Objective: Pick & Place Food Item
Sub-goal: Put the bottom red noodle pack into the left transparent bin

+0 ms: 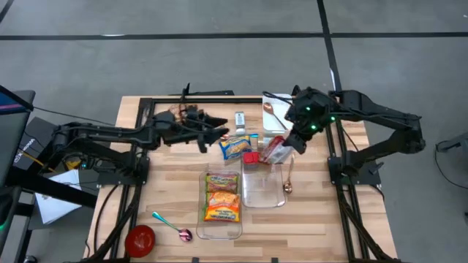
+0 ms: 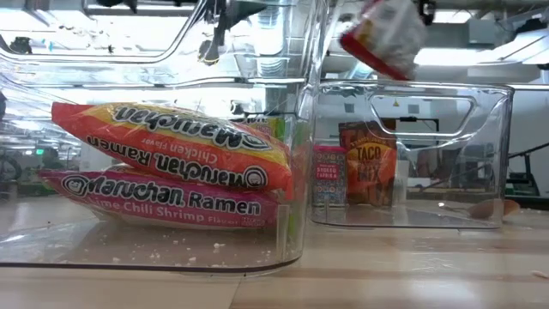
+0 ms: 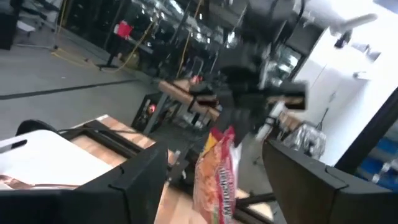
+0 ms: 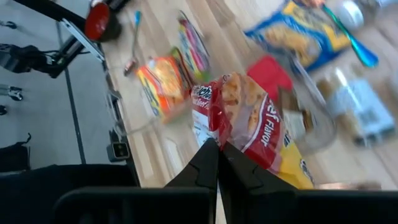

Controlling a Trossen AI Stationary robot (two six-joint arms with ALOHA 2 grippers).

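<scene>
I've got the right gripper (image 1: 290, 148) pinched on the red-and-yellow beef ramen packet (image 1: 275, 150) directly above the right clear plastic bin (image 1: 265, 196), left gripper (image 1: 216, 136) spread wide beside the blue-and-yellow ramen packet (image 1: 236, 147)

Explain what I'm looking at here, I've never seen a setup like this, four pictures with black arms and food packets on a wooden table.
These are two robot arms at a wooden table, each ending in a two-finger gripper. One picture looks straight down from above, one looks level across the tabletop, and two come from cameras on the arms' wrists.

On the table stand two clear plastic bins. The left bin holds two Maruchan ramen packets, stacked. The right bin is next to it. A blue-and-yellow packet, a red bowl and a spoon also lie on the table.

The right gripper is shut on a red packet, pinching its edge and holding it in the air above the right bin. The left gripper is open, next to the blue-and-yellow packet, holding nothing.
</scene>
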